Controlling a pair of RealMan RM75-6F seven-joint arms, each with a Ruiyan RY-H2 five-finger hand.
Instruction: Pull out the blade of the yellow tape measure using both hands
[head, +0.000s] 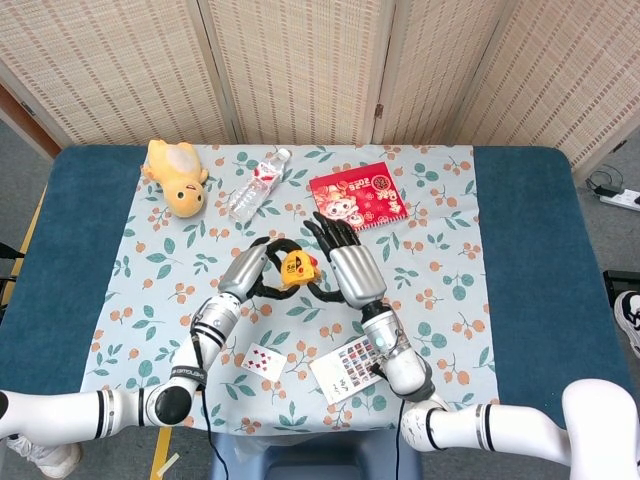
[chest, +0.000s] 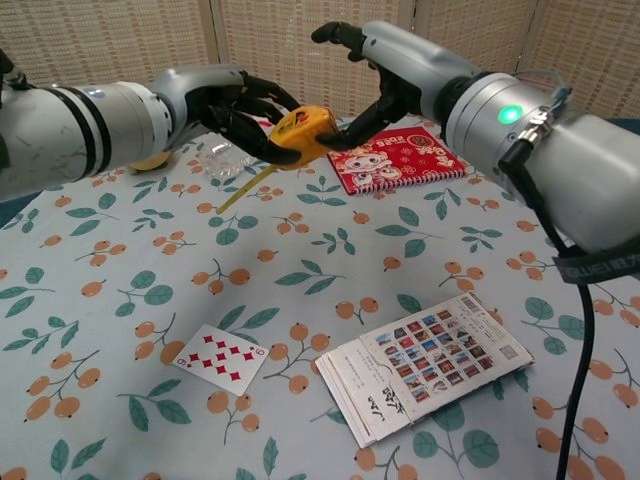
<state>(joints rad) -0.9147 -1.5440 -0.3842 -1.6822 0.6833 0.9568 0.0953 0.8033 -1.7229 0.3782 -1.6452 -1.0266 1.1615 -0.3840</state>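
My left hand (chest: 232, 104) holds the yellow tape measure (chest: 300, 131) above the middle of the floral cloth, fingers wrapped round its case. A thin yellow strip (chest: 240, 188) trails down-left from the case. My right hand (chest: 385, 68) is just right of the case with its fingers spread; the thumb (chest: 350, 137) reaches the case's right end and the other fingers arch above it. From the head view the tape measure (head: 295, 268) sits between the left hand (head: 252, 270) and the right hand (head: 347, 264).
A red booklet (head: 358, 194) lies behind the hands. A water bottle (head: 257, 184) and a yellow plush toy (head: 177, 176) are at the back left. A playing card (chest: 219, 357) and a printed picture booklet (chest: 425, 362) lie near the front edge.
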